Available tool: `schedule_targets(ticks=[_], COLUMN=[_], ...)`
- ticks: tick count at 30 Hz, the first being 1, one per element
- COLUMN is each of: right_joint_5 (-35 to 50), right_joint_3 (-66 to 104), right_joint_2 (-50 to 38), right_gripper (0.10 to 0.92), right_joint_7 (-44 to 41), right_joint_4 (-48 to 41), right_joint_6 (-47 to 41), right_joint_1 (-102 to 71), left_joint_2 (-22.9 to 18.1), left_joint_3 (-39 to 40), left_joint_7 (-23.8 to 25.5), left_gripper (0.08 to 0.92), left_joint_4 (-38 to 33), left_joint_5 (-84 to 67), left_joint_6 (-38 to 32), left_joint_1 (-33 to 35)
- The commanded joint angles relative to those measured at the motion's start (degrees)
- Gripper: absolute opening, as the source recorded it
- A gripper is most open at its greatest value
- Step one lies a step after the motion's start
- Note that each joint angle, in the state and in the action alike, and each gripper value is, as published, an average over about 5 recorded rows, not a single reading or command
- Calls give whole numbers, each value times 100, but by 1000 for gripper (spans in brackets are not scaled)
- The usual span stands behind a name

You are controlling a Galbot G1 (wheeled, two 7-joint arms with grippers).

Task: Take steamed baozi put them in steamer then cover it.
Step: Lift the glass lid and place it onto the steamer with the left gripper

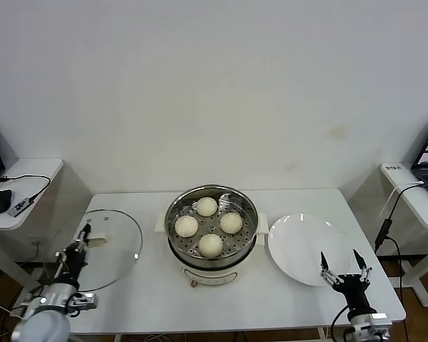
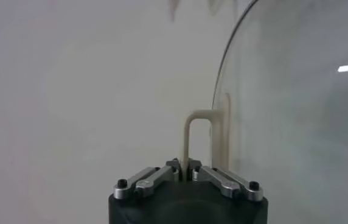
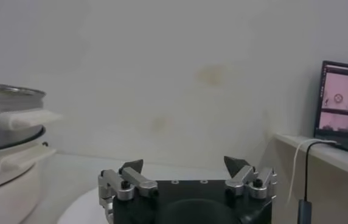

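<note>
Clamping the lid (image 1: 108, 239) handle (image 2: 199, 137), the left pincer (image 1: 78, 246) must lift and carry it over the steamer (image 1: 211, 226) holding four buns (image 1: 207, 206); right pincer (image 1: 344, 268) waits wide.

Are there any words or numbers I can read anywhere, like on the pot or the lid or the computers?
No text can be read anywhere.
Steamer: no label or numbers show on it.
Cover: plain glass, nothing written.
White plate: blank.
Laptop screen on the side desk: it shows small windows, but everything is too tiny and blurred to read.
White top of that desk: a dark mark on it, too small to read.
</note>
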Motion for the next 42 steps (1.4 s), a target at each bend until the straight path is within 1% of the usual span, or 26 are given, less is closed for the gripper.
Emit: schedule_targets(ticks=[1, 5, 10, 13, 16, 21, 25, 30, 35, 42], right_joint_5=[-125, -219, -555, -860, -1054, -1330, -1514, -1669, -1712, -1811], right_joint_3=[-26, -15, -54, -54, -67, -171, -274, -285, -254, -277], right_joint_2=[3, -17, 72, 166, 226, 349, 463, 504, 516, 542], right_gripper=[823, 823, 823, 823, 823, 823, 823, 823, 823, 823], right_joint_7=[-12, 8, 64, 93, 124, 191, 232, 276, 304, 341], right_joint_4=[-60, -126, -101, -35, 39, 88, 14, -33, -78, -71], right_joint_6=[24, 50, 82, 79, 89, 92, 110, 167, 194, 252], right_joint_1=[17, 4, -13, -7, -27, -32, 12, 32, 47, 9], left_joint_2=[444, 530, 849, 802, 559, 186, -153, -712, -1323, -1757], left_joint_3=[-138, 250, 966, 1498, 1977, 2685, 3079, 3454, 3693, 3969], left_joint_7=[1066, 1257, 1236, 1233, 1430, 1976, 2305, 2619, 2751, 2676], left_gripper=[147, 147, 147, 147, 147, 147, 147, 147, 147, 147], left_joint_4=[-1870, -2278, -2304, -2244, -2144, -1974, -1772, -1444, -1070, -713], left_joint_5=[-883, -1082, -1419, -1367, -814, 323, 857, 1274, 1609, 1700], left_joint_6=[840, 1039, 1422, 1658, 1841, 2119, 2258, 2437, 2548, 2628], left_joint_1=[472, 299, -13, -332, -761, -1349, -1727, -2168, -2433, -2502])
